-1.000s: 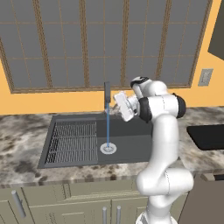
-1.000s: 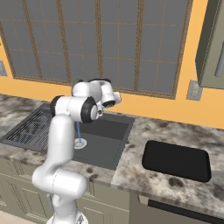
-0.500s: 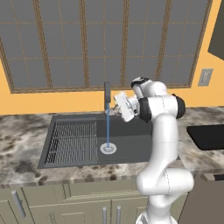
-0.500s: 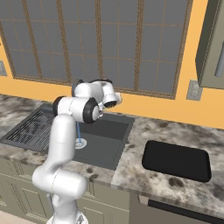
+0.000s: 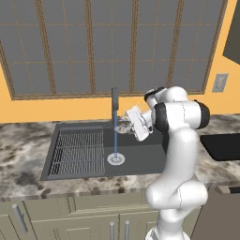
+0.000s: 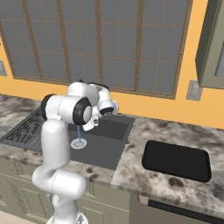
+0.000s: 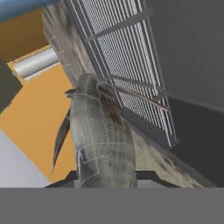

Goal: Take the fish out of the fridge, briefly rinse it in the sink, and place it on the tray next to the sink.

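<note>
Silvery-grey and glistening, the fish [image 5: 123, 125] hangs at the end of our gripper [image 5: 125, 125] over the dark sink [image 5: 140, 157], just beside the thin stream of blue water [image 5: 116, 140] falling from the upright faucet [image 5: 114, 101] to the round pale drain [image 5: 116, 159]. From the left base view we judge the arm is holding its catch up in the path of the water so the rinse reaches it without the fish resting on the basin floor; the ribbed rack [image 5: 77, 151] lies to the far side of the stream. Whether the water actually strikes the fish we cannot tell from here.

From the right base view, the arm's bulk hides most of the hand, but the stream [image 6: 78, 133] and drain [image 6: 78, 143] show below it, and the black tray [image 6: 177, 159] waits on the mottled stone surface [image 6: 131, 164], well apart from the gripper and past the basin's near corner. We judge the rinse to be the step in hand, with the tray leg not yet begun.

Through the hand view, the fish [image 7: 101, 140] rises straight out from between the jaws, its body running away from the camera and a dark fin trailing to one side. The jaws are closed on its near end, narrow enough to pinch the body; the fingertips themselves are hidden beneath it. Beyond it lie the rack [image 7: 127, 61] and the surface's edge.
</note>
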Controlling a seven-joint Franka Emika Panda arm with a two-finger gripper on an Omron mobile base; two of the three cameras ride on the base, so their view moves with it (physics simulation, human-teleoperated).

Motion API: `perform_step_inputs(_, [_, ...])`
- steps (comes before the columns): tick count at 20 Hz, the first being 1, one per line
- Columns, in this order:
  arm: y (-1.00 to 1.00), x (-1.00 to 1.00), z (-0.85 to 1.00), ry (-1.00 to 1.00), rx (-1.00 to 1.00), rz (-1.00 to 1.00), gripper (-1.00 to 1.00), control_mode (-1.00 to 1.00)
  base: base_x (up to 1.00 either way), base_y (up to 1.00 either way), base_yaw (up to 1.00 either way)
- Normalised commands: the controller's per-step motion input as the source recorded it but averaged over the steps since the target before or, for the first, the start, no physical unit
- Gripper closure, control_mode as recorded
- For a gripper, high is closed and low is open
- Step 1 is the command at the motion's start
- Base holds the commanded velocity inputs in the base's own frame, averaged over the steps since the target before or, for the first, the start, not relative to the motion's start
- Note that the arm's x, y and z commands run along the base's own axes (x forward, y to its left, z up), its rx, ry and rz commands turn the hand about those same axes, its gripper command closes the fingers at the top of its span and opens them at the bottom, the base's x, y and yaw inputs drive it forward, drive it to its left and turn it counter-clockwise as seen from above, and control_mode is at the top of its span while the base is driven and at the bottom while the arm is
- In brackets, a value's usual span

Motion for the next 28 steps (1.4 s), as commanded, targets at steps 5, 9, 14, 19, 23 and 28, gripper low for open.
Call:
perform_step_inputs(5, [-0.01,-1.0,0.97,-0.28,-0.19,-0.03,1.0,-1.0,0.0,0.0,0.0])
perform_step_inputs(9, [-0.11,-1.0,0.92,-0.3,-0.54,-0.12,1.0,-1.0,0.0,0.0,0.0])
perform_step_inputs(14, [-0.43,-0.87,0.29,-0.2,-0.81,-0.15,1.0,-1.0,0.0,0.0,0.0])
perform_step_inputs(19, [-0.94,-0.66,0.01,-0.27,-0.94,-0.14,1.0,-1.0,0.0,0.0,0.0])
perform_step_inputs(23, [-1.0,-0.43,0.2,-0.31,-0.77,-0.06,1.0,-1.0,0.0,0.0,0.0])
perform_step_inputs(28, [-1.0,-0.29,0.15,-0.22,-0.48,-0.13,1.0,-1.0,0.0,0.0,0.0])
